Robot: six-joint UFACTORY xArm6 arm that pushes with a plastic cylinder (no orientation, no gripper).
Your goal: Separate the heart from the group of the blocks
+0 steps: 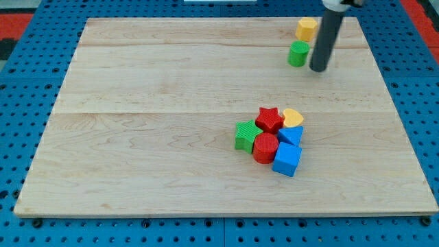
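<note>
A yellow heart (pixel 293 117) sits at the upper right of a tight group of blocks right of the board's centre. It touches a red star (pixel 269 119) on its left and a blue block (pixel 291 134) below it. The group also holds a green star (pixel 245 135), a red cylinder (pixel 265 148) and a blue cube (pixel 287 159). My tip (pixel 318 70) is at the view's upper right, well above the group, just right of a green cylinder (pixel 298 53). A yellow block (pixel 306 28) lies above that cylinder.
The wooden board (pixel 151 137) rests on a blue pegboard table (pixel 20 82). The rod rises out of the view's top edge.
</note>
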